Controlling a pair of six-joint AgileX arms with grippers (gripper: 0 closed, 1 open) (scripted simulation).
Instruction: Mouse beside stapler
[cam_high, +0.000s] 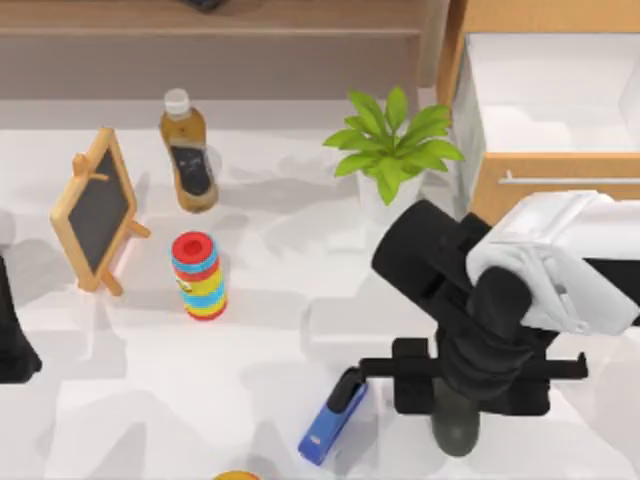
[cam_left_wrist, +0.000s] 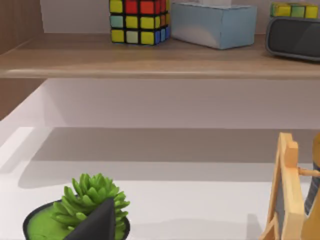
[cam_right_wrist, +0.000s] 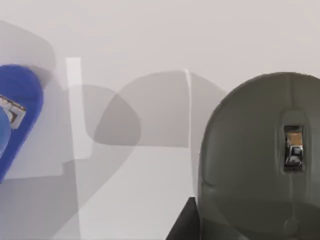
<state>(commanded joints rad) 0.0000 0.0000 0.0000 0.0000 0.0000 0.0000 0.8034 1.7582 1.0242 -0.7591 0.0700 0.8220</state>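
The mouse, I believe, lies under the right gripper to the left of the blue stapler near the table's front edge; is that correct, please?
One detail is wrong: in the top view the mouse lies under the right gripper to the right of the blue stapler, not its left. The rest holds.

Matt grey mouse (cam_right_wrist: 260, 155), glossy blue stapler (cam_high: 333, 417)

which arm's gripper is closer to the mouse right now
Right. The right gripper hangs directly over the mouse, near the stapler. The left arm sits parked at the table's far left edge, well away from it.
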